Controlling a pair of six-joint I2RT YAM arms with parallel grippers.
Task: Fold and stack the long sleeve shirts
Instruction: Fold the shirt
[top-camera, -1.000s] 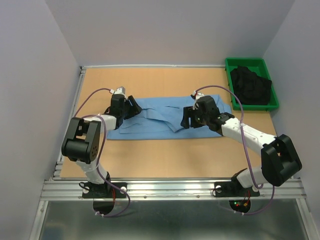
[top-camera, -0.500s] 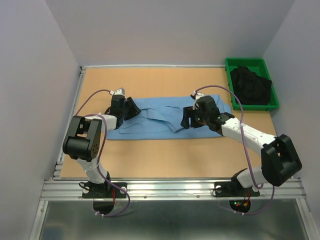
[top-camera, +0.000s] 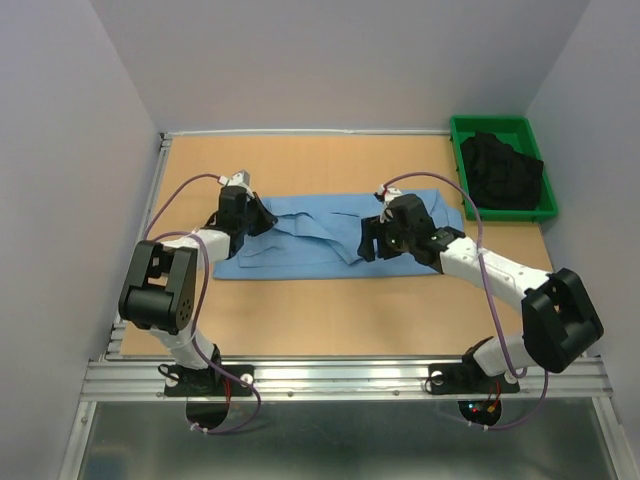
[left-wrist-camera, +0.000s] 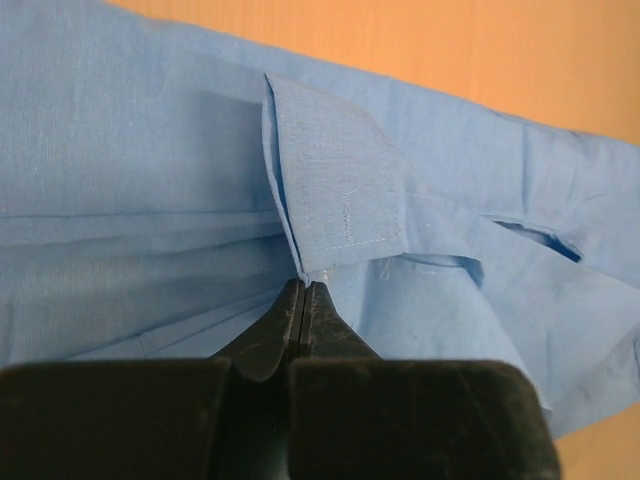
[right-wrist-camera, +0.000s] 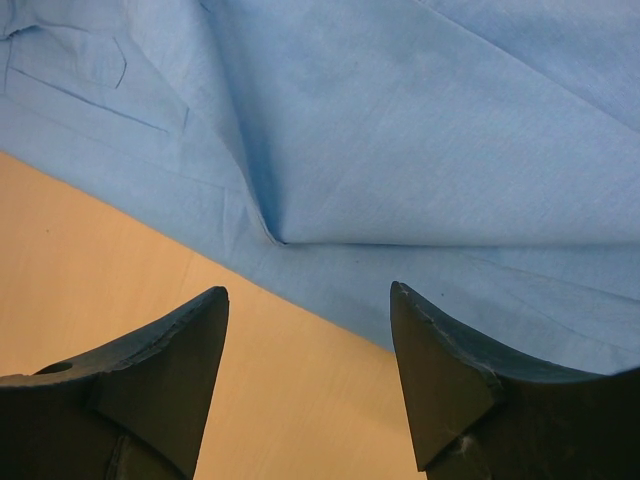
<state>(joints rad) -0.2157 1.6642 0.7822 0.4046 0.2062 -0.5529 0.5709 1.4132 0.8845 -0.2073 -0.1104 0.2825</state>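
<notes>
Left gripper (left-wrist-camera: 304, 286) pinched shut on shirt (left-wrist-camera: 150, 150) fold. Right gripper (right-wrist-camera: 308, 290) open, empty, over shirt edge; green bin (top-camera: 490, 123) well apart to its right.

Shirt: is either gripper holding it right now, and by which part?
The left gripper is shut on the light blue shirt, pinching the corner of a stitched, cuff-like flap. The right gripper is open over the shirt's edge, holding nothing.

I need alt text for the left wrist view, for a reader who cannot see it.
The left gripper is shut on a raised, stitched fold of the light blue shirt. Bare tan table shows along the top edge.
</notes>
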